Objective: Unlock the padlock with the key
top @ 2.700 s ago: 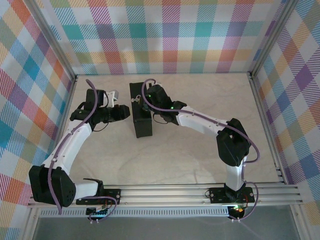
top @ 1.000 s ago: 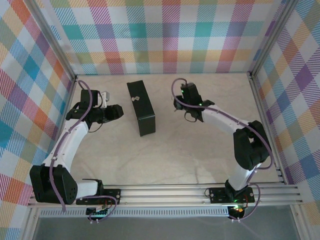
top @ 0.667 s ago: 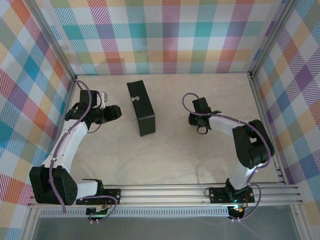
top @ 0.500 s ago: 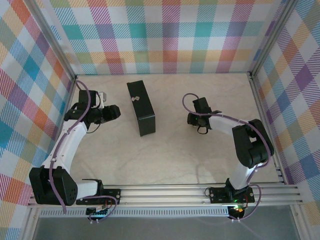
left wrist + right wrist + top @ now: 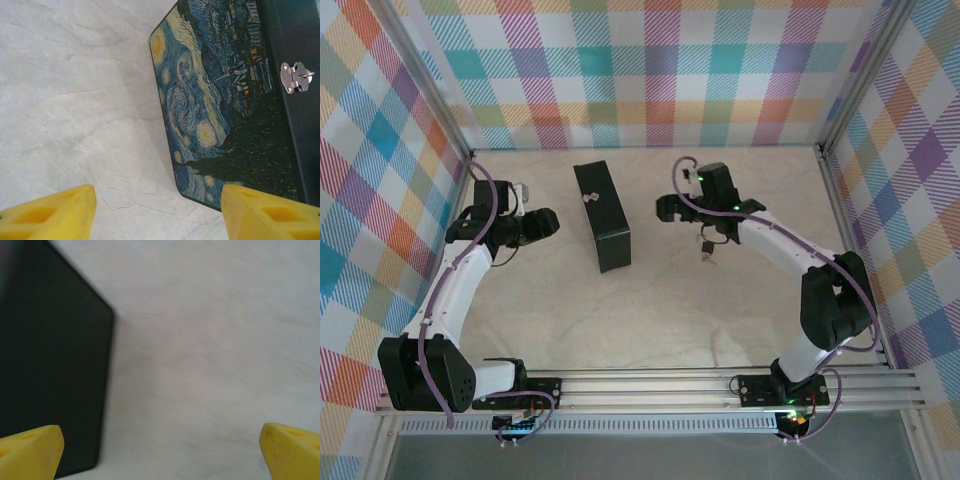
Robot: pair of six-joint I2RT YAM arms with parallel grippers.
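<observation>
Padlock (image 5: 705,248) on table (image 5: 650,310), apart from box (image 5: 601,215); L hand (image 5: 157,210), R hand (image 5: 160,450) spread.

A dark, blackish box (image 5: 50,365) is observed across the left part of the frame, its surface plain and slightly blurred. One blunt corner is noted toward the upper middle. A pale, faintly veined table (image 5: 210,340) is recorded beside it on the right. The right gripper (image 5: 160,452) is found spread wide. Its yellow fingertips (image 5: 30,447) are seen at the two lower corners, and nothing is held between them. Contact between fingertip and box is absent.
</observation>
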